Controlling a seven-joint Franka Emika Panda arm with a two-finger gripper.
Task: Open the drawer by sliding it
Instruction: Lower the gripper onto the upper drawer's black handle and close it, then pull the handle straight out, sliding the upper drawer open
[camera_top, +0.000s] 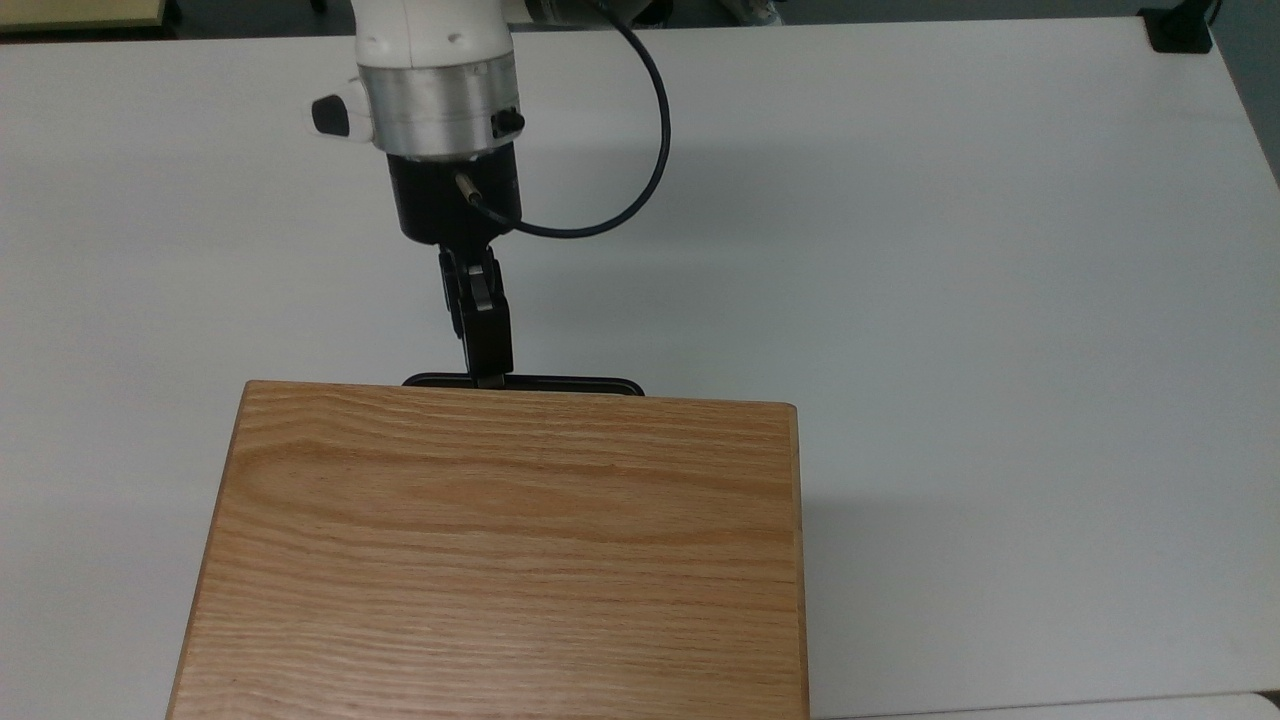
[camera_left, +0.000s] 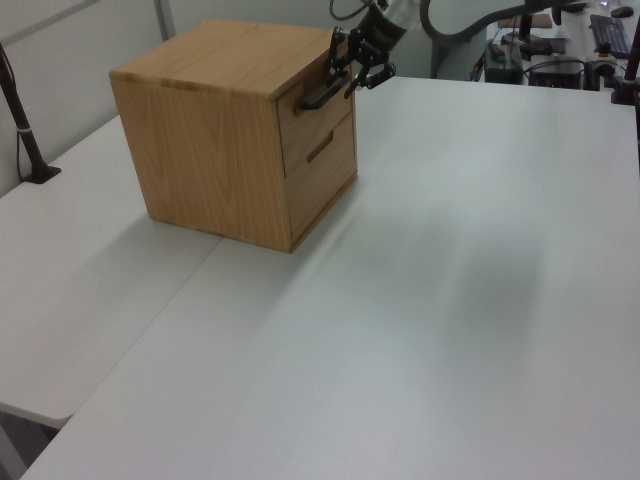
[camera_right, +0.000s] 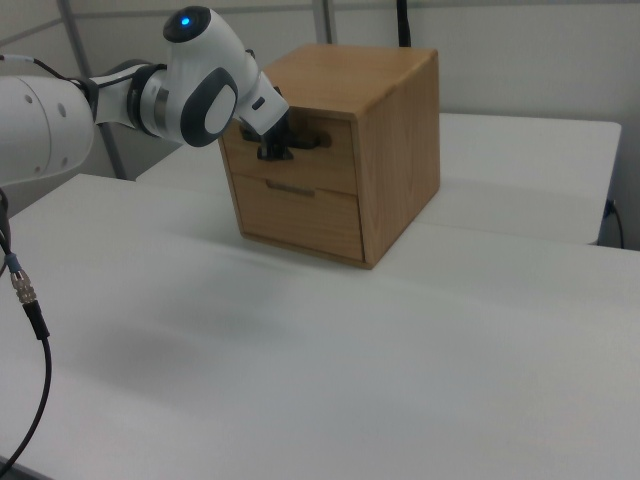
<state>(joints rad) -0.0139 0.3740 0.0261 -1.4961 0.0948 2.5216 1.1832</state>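
Across the top view, the black two-finger gripper (camera_top: 488, 378) is reaching down-frame from the white arm and meeting the long black bar handle (camera_top: 560, 381), left of the bar's middle. That bar is running left to right along the top view's upper edge of the oak-grain wooden cabinet (camera_top: 500, 550), so the pull should be going straight up-frame, square to the bar.

From the left view, the gripper (camera_left: 347, 80) is sitting at the handle (camera_left: 318, 98) of the closed light wooden upper drawer (camera_left: 318, 110); the fingers are spread, not pinching.

Seen in the right view, the gripper (camera_right: 275, 150) is touching the handle (camera_right: 312, 139), the drawer (camera_right: 300, 165) lying flush with the cabinet on the white table (camera_right: 400, 380).
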